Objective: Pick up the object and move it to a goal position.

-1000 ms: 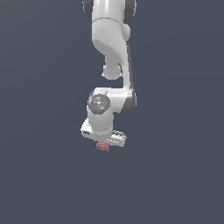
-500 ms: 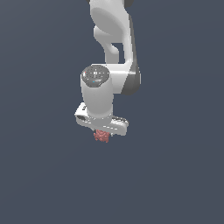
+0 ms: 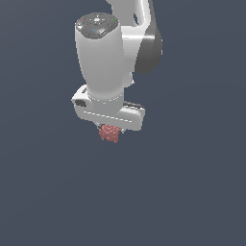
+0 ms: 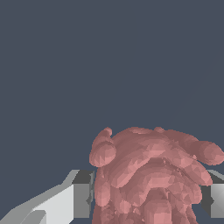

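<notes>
Reddish-pink lump, bumpy and knobbly all over, roughly round, much smaller than the white gripper above it. Held between the two fingers, tucked right up under the gripper's wide white body, with most of its bulk hanging below that body in the exterior view. In the wrist view, same lump filling the gap between the fingers: one grey-and-white finger pressed against one flank, the other finger just showing at the picture's edge against the opposite flank, both touching the lump's sides. Knobs of the lump bulging out past the finger pads toward the camera and spreading wider than the gap itself. Jaws closed in on the lump, apart only by the lump's own width, gripping it at its middle. Fingertips themselves mostly hidden behind the lump in the exterior view.

Lump and gripper up in the air, nothing touching the lump from below. Above the gripper, thick white arm rising steeply, a round dark-grey cap with small marks on its top end, a dark grey joint beside it toward the exterior view's right, another white link running off the top of the picture. All around, flat dark blue-grey background, plain, no edge or surface to be made out.
</notes>
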`<state>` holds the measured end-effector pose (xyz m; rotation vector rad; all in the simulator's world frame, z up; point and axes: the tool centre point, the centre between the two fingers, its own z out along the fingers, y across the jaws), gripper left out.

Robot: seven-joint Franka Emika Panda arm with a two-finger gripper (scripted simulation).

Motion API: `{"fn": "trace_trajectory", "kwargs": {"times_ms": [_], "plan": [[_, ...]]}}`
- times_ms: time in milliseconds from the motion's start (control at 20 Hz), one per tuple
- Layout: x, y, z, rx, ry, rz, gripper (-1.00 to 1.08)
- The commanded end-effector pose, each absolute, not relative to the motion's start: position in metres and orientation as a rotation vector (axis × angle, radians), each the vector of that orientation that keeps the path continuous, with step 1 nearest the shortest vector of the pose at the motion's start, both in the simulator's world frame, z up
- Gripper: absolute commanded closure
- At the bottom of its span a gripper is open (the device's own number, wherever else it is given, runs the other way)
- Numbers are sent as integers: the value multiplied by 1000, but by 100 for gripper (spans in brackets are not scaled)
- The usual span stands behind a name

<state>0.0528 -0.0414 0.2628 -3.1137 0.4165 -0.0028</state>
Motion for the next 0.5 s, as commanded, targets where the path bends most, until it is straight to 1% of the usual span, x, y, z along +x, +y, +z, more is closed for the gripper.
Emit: {"fn": "trace_trajectory", "kwargs": {"times_ms": [0,200,450], "plan": [[51,-42,280,-3114,416,0,108],[51,-42,297,-3114,416,0,108],[52,-42,303,-3114,416,0,108]]}}
